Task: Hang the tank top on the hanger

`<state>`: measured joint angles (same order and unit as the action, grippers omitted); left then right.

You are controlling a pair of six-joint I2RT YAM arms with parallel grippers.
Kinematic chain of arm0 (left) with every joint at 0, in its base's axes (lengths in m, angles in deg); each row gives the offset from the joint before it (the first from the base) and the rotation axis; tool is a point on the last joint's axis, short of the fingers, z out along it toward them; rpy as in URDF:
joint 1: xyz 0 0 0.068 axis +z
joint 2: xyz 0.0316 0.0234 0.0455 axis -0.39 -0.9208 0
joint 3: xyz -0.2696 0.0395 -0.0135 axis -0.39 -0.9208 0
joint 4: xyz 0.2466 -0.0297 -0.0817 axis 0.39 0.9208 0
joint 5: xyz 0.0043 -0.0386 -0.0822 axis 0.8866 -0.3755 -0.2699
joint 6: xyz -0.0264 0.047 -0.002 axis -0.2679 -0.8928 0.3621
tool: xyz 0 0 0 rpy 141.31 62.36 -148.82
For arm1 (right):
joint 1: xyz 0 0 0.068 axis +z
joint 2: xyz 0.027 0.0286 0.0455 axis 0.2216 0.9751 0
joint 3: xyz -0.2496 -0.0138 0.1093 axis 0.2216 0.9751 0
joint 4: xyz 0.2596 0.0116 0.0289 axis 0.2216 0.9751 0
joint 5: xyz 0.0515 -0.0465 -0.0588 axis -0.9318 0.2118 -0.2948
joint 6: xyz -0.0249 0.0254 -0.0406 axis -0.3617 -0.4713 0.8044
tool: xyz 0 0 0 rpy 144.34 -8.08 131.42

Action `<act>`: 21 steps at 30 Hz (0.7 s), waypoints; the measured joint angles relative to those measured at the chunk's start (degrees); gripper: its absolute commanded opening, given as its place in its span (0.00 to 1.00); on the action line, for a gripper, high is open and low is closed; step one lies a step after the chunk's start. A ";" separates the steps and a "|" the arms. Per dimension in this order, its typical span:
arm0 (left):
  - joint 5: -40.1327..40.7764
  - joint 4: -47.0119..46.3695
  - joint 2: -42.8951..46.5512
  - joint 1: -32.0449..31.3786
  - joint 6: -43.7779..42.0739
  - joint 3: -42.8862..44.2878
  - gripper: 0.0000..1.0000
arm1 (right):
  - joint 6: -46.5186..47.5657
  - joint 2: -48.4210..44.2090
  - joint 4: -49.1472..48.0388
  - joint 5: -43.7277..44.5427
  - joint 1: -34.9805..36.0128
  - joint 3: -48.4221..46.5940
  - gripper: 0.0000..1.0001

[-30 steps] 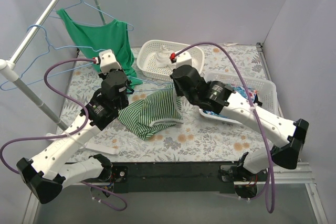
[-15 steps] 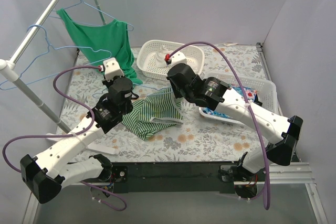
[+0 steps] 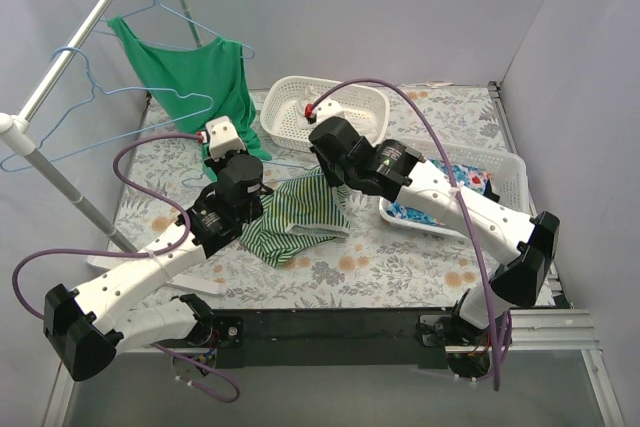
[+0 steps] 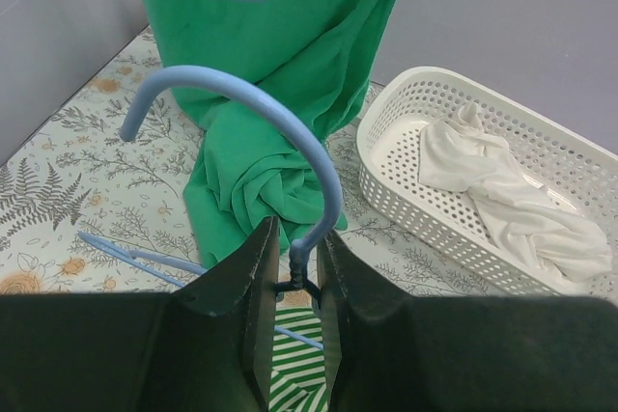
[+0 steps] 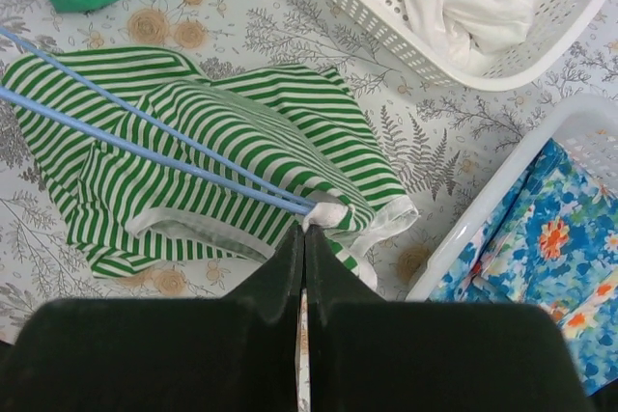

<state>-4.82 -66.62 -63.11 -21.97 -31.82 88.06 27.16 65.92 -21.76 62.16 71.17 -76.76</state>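
The striped tank top (image 3: 295,212) lies crumpled on the floral table between my arms. The light-blue hanger (image 4: 261,94) is partly threaded into it; its two wires (image 5: 290,202) run across the stripes to a corner at the top's white hem. My left gripper (image 3: 238,159) is shut on the hanger's twisted neck, just below the hook (image 4: 294,233). Striped fabric (image 4: 294,354) shows beneath its jaws. My right gripper (image 3: 335,185) is shut on the white edge of the tank top (image 5: 222,132), right at the hanger's corner (image 5: 305,229).
A solid-green tank top (image 3: 195,72) hangs on a hanger from the slanted rail (image 3: 70,57), with an empty hanger (image 3: 90,97) beside it. A white basket (image 3: 370,97) holds a white cloth. Another white basket (image 3: 505,172) at right holds blue floral cloth.
My left gripper has moved nearer and rightward with the hanger. My right gripper has moved left. The two are closer together and the tank top is more bunched.
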 measured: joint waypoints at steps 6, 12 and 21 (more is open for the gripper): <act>0.07 -1.03 0.46 -1.11 0.55 -0.59 0.00 | 1.03 1.11 1.05 -0.68 -2.23 -5.44 0.01; -0.04 -1.60 1.95 -2.71 0.59 -1.49 0.00 | 2.80 2.27 1.62 0.07 -2.82 -7.98 0.01; 1.62 -2.32 -0.09 -2.93 0.52 -1.29 0.00 | 1.60 3.63 3.13 -6.60 -2.93 -10.05 0.01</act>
<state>-3.20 -68.94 -63.20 -24.90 -31.30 86.77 28.76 69.55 -18.64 55.56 68.25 -86.81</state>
